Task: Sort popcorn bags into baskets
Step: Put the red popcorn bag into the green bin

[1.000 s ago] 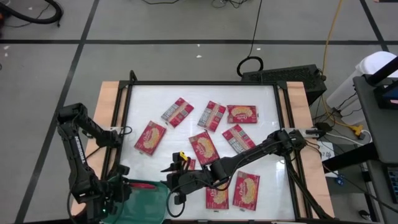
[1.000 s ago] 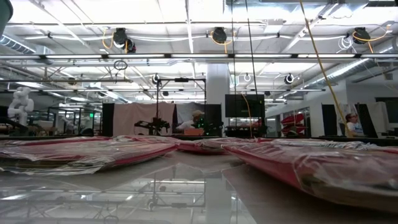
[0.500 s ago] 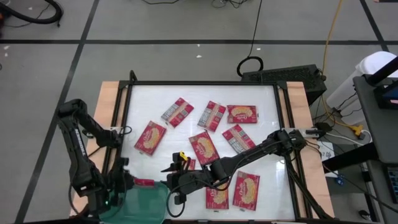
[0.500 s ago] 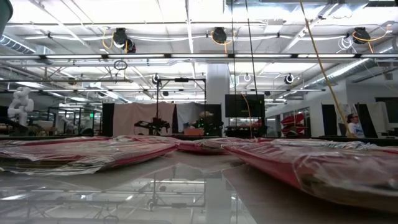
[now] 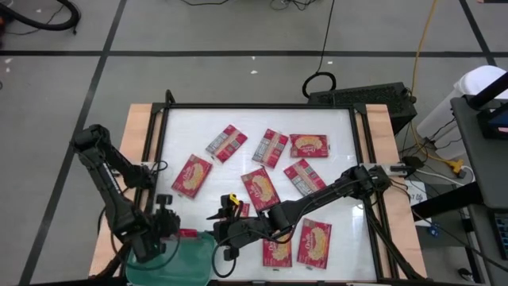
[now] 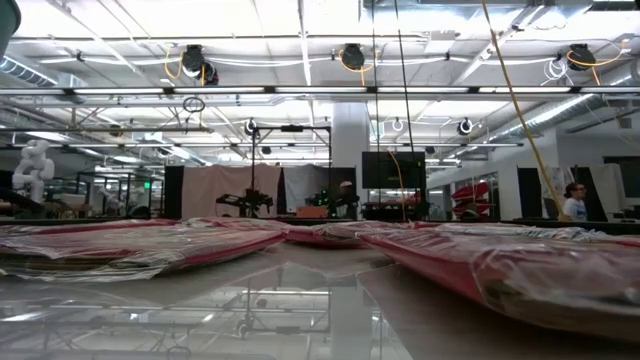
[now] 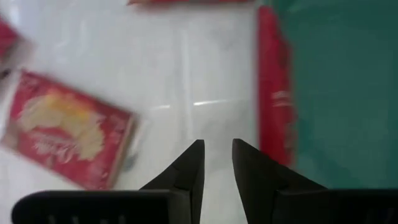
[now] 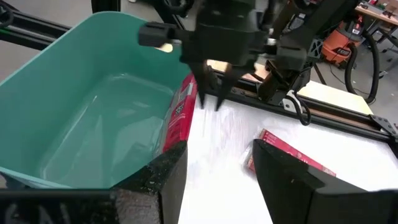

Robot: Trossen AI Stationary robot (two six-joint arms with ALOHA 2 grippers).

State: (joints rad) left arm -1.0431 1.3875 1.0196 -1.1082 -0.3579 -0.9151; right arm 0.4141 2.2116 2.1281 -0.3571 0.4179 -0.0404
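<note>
- Popcorn bags lie scattered flat over the white table (image 5: pixel 333 127), most of them in its middle: one with a grey back panel (image 5: pixel 226 143), another beside it (image 5: pixel 270 148), a face-up one (image 5: pixel 309 145), one at an angle (image 5: pixel 191 175), and one nearer the centre (image 5: pixel 259 188).
- Two more bags (image 5: pixel 314 241) sit side by side near the front edge, by the right arm.
- Teal basket (image 5: pixel 186 262) stands at the front-left corner of the table; its inside looks bare but for one red bag in the right wrist view (image 8: pixel 93 137).
- One red bag (image 8: pixel 178 118) leans against the basket's inner wall, on the table side; the left wrist view shows it too (image 7: pixel 273 106).
- Left gripper (image 5: pixel 164 225) hangs well above the table beside that leaning bag, fingers a narrow gap apart and holding nothing (image 7: pixel 216 165).
- Right gripper (image 5: pixel 226 234) hovers high beside the basket, its fingers (image 8: pixel 155 180) spread apart with nothing between them.
</note>
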